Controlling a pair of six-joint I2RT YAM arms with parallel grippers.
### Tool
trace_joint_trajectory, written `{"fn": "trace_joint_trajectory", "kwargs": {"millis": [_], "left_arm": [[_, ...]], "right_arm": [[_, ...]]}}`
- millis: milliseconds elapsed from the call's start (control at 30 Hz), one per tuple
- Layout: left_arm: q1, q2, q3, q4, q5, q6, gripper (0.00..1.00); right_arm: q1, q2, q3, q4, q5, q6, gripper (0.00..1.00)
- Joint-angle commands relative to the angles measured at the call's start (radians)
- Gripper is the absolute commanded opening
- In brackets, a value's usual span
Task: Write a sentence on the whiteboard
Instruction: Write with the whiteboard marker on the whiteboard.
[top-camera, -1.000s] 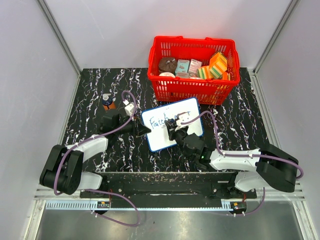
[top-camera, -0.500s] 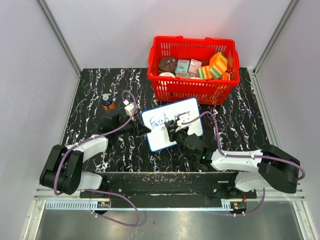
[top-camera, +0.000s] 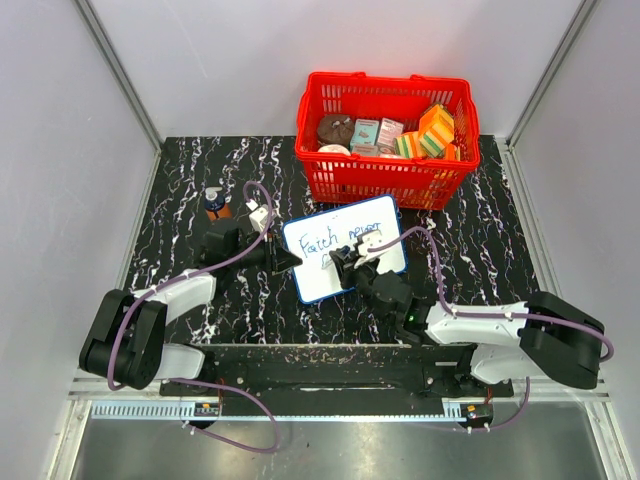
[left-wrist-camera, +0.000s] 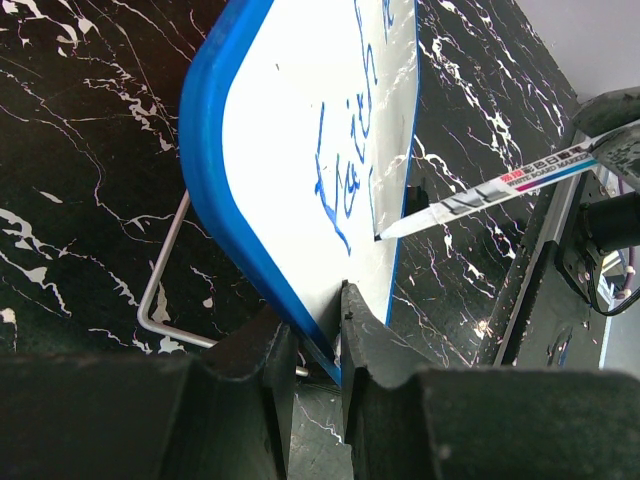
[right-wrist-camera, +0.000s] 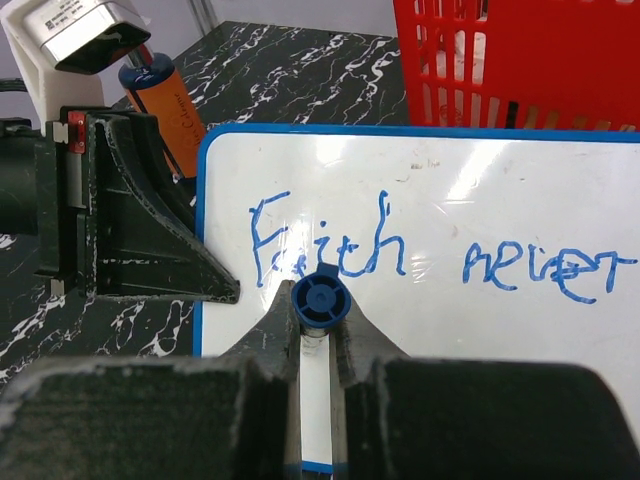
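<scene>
Whiteboard (top-camera: 343, 247): white, blue-framed, blue sentence (right-wrist-camera: 400, 255) "Faith never" | on counter (top-camera: 200, 170) before red basket (top-camera: 380, 182), long axis left-right, right end farther back | left hand (left-wrist-camera: 318, 332) clamped on left edge | right hand (right-wrist-camera: 318, 325) gripping marker (left-wrist-camera: 500, 185)

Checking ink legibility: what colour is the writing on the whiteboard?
Blue: the sentence shows best in the right wrist view.

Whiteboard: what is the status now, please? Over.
Left gripper shut on whiteboard edge, board tilted up. Right gripper shut on marker, tip under "Faith". Sentence reads "Faith never". Red basket behind, not blocking.
</scene>
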Motion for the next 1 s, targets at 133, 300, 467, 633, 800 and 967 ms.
{"fn": "trace_joint_trajectory", "kwargs": {"millis": [133,300,467,633,800,967], "left_arm": [[0.005,-0.010,0.010,0.006,-0.109,0.140,0.00],[0.005,-0.007,0.010,0.006,-0.109,0.140,0.00],[0.005,-0.007,0.010,0.005,-0.107,0.140,0.00],[0.005,-0.006,0.011,0.006,-0.107,0.140,0.00],[0.005,-0.006,0.010,0.006,-0.107,0.140,0.00],[0.005,-0.010,0.011,0.005,-0.107,0.140,0.00]], "right_arm": [[0.004,-0.035,-0.043,-0.062,-0.033,0.032,0.00],[0.004,-0.050,-0.056,-0.063,-0.041,0.040,0.00],[0.005,-0.096,-0.059,-0.024,-0.064,0.033,0.00],[0.004,-0.131,-0.049,0.016,-0.086,0.027,0.00],[0.004,-0.084,0.000,0.039,-0.081,-0.008,0.00],[0.004,0.004,0.064,0.041,-0.070,-0.037,0.00]]}}
